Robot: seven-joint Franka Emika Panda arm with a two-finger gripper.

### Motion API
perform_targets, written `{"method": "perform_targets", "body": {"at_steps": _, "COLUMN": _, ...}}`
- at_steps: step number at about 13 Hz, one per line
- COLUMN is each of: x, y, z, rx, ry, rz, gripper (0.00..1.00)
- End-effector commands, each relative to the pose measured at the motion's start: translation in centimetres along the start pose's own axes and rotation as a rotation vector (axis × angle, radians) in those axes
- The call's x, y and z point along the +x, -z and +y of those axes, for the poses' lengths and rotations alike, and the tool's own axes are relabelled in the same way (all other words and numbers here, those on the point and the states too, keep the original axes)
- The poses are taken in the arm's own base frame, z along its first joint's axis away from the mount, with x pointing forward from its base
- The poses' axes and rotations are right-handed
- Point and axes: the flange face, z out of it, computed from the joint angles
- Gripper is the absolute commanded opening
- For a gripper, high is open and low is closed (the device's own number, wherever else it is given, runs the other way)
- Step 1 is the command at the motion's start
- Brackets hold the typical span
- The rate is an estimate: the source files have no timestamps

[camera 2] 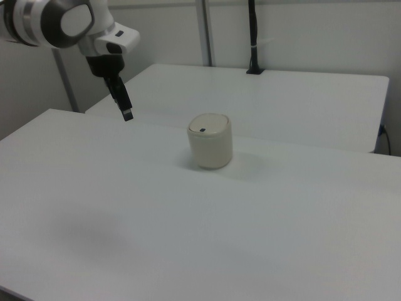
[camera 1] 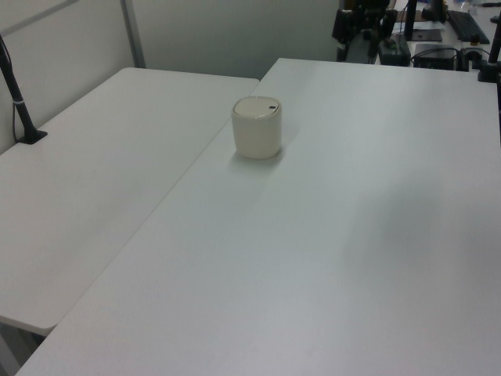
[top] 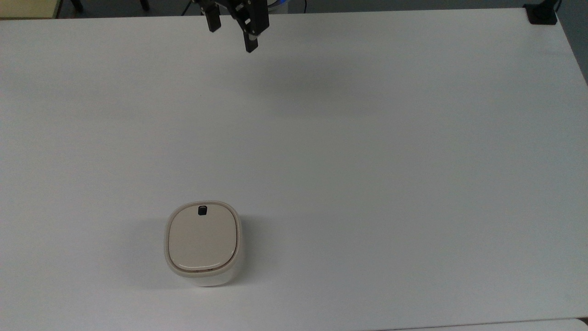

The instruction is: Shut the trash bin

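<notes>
The trash bin (top: 203, 242) is a small white rounded-square tub on the white table (top: 390, 161), near the front in the top view. Its beige lid (top: 203, 236) lies flat on the rim, with a small black square mark (top: 202, 210) at the far edge. The bin also stands in the left view (camera 1: 257, 128) and the right view (camera 2: 210, 141). My gripper (top: 232, 39) hangs high over the table's far edge, well away from the bin, its two black fingers apart and empty. In the right view the gripper (camera 2: 126, 111) points down to the bin's left.
A second white table (camera 1: 94, 164) adjoins on the left view's left, with a black pole (camera 1: 17, 90) clamped to it. A black clamp (top: 542, 14) sits at the far right corner in the top view. Desks with equipment (camera 1: 438, 39) stand behind.
</notes>
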Motion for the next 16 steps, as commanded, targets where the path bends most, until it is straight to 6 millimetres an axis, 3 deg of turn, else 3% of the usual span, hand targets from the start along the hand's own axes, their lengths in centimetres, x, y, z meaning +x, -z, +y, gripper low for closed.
{"method": "perform_targets", "body": {"at_steps": 1, "x": -2.0, "y": 0.7, "z": 1.1, "rx": -0.025, "ry": 0.209, "rz": -0.062, "gripper": 1.0}}
{"method": "perform_targets", "body": {"at_steps": 5, "x": -1.7, "y": 0.2, "z": 1.3, "rx": -0.046, "ry": 0.313, "rz": -0.067, "gripper": 1.0}}
{"method": "perform_targets", "body": {"at_steps": 9, "x": 0.1, "y": 0.9, "z": 1.7, "rx": -0.045, "ry": 0.437, "rz": -0.051, "gripper": 1.0}}
{"method": "perform_targets", "body": {"at_steps": 16, "x": 0.6, "y": 1.0, "z": 2.3, "rx": -0.085, "ry": 0.609, "rz": -0.039, "gripper": 1.0}}
